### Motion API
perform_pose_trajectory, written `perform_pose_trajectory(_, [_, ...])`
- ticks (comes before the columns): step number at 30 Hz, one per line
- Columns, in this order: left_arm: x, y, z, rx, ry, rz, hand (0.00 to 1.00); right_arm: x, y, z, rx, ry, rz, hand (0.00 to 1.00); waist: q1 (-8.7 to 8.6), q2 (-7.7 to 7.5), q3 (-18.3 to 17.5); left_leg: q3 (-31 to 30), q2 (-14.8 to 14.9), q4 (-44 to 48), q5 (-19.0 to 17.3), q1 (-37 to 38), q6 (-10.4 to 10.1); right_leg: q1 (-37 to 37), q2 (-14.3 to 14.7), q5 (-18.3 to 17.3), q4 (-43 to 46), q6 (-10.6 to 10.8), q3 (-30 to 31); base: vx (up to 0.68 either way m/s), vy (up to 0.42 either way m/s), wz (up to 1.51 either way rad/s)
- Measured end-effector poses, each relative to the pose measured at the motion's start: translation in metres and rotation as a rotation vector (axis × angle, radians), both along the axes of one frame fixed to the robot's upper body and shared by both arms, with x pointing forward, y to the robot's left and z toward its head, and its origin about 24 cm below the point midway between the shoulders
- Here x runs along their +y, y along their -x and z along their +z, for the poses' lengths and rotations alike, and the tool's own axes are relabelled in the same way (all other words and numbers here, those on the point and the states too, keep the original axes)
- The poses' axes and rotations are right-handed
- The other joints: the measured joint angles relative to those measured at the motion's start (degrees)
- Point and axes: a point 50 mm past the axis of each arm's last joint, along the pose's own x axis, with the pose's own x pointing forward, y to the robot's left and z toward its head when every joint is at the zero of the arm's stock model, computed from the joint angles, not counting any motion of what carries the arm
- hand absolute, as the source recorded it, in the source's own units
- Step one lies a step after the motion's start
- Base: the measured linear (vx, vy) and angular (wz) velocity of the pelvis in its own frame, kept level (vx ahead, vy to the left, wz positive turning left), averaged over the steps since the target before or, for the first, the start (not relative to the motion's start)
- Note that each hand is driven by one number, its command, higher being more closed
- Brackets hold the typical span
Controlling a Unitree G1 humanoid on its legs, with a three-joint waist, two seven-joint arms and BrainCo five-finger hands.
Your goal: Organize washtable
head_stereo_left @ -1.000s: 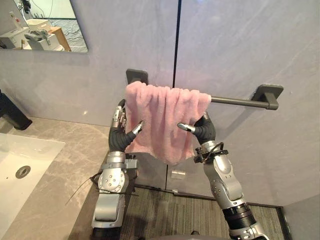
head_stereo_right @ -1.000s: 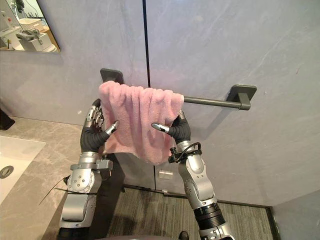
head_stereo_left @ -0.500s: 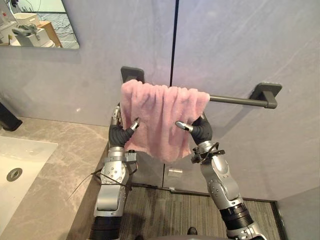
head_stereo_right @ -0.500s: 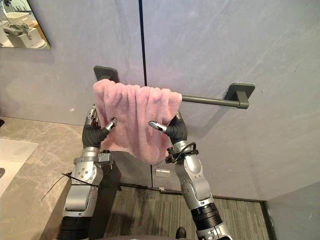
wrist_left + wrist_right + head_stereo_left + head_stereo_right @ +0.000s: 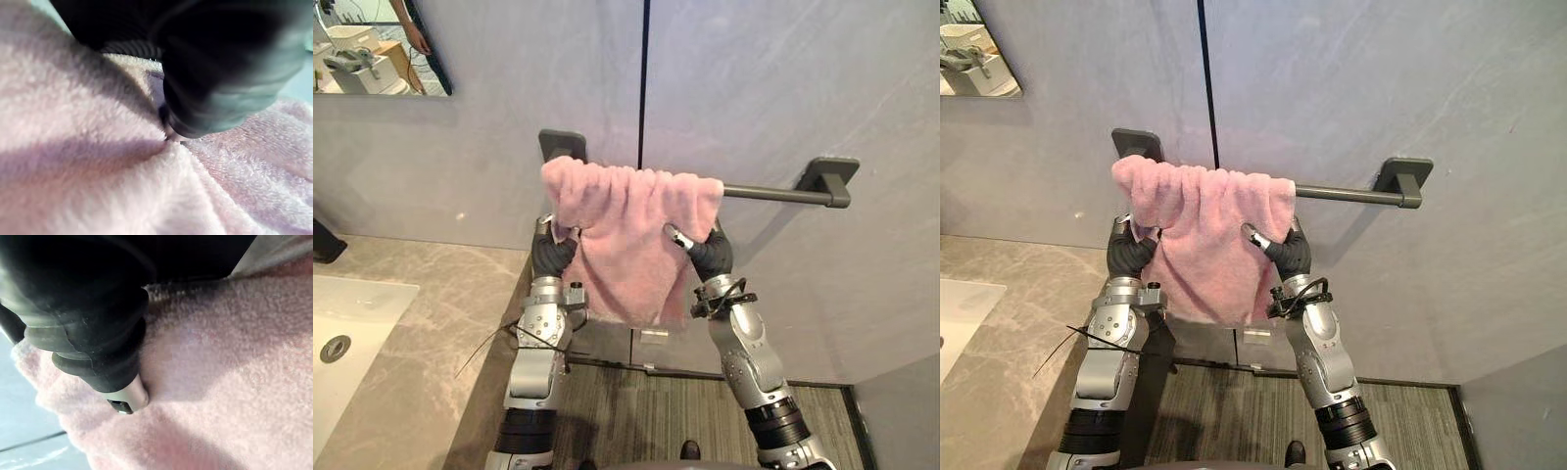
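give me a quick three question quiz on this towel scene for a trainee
1. True or false: the pink towel lies on the countertop.
2. Which part of the towel bar is bare? A the robot's left, B the robot's right, C neither.
3. What do the left hand and the right hand both touch?

Key: 1 false, it hangs over the towel bar; 2 B; 3 the pink towel.

Right hand close up, dark ribbed cover foremost; one silver, dark-tipped fingertip pressed into pink towel; fluffy pile dented round tip; grey wall past towel edge.
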Motion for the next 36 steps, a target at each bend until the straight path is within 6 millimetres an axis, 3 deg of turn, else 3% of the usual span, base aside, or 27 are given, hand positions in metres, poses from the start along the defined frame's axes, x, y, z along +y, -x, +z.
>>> perform_pose_trajectory(7, [-0.003,0.000,0.003,-0.018,0.009,-0.006,1.00,-0.020,-0.004,0.000,-0.005,0.047,-0.111,1.00,-0.09,0.49,0.3,0.0,-0.1,0.0,0.0,0.1,0.0,0.0,-0.1,0.0,0.0,0.0,0.0,-0.03,-0.005,0.00])
perform_pose_trajectory(12, [-0.007,-0.004,0.011,-0.050,0.015,-0.023,1.00,-0.025,-0.015,0.003,-0.007,0.052,-0.134,1.00,-0.31,0.60,0.5,-0.1,-0.1,0.0,0.0,0.1,0.0,0.1,-0.1,0.0,0.0,0.0,0.0,0.00,0.000,0.00])
perform_pose_trajectory(24, [-0.013,-0.007,0.015,-0.066,0.017,-0.069,1.00,-0.033,-0.018,0.006,-0.024,0.071,-0.182,1.00,-1.41,1.28,1.8,-0.1,-0.1,0.0,0.0,0.8,0.0,0.8,-0.1,0.0,0.0,0.1,0.1,-0.02,-0.007,0.00])
perform_pose_trajectory(25, [-0.014,-0.007,0.015,-0.068,0.021,-0.069,0.00,-0.032,-0.017,0.007,-0.029,0.070,-0.184,1.00,-1.45,1.34,2.0,-0.1,-0.1,0.0,0.0,0.9,0.0,0.8,-0.1,0.0,0.0,0.1,0.1,0.00,0.000,0.00])
perform_pose_trajectory(29, [-0.011,-0.007,0.015,-0.071,0.022,-0.058,0.00,-0.040,-0.017,0.007,-0.037,0.066,-0.235,1.00,-1.45,1.23,2.6,0.0,-0.2,0.0,0.0,1.0,0.0,0.9,-0.1,0.0,0.0,0.1,0.1,-0.02,-0.007,-0.01])
perform_pose_trajectory(33, [0.010,-0.005,0.015,-0.075,0.037,0.028,0.00,-0.071,-0.015,0.005,-0.019,0.026,-0.398,1.00,-1.42,1.22,2.6,0.0,-0.2,-0.1,0.0,1.0,0.0,0.9,-0.2,0.0,0.0,0.1,0.1,0.00,0.000,0.00])
perform_pose_trajectory(36, [0.012,-0.004,0.012,-0.066,0.055,0.027,0.00,-0.085,-0.014,0.004,-0.008,0.025,-0.462,1.00,-1.43,1.21,2.6,0.1,-0.2,-0.5,0.1,1.1,0.1,0.8,-0.2,0.0,0.0,0.1,0.1,0.00,0.000,0.00])
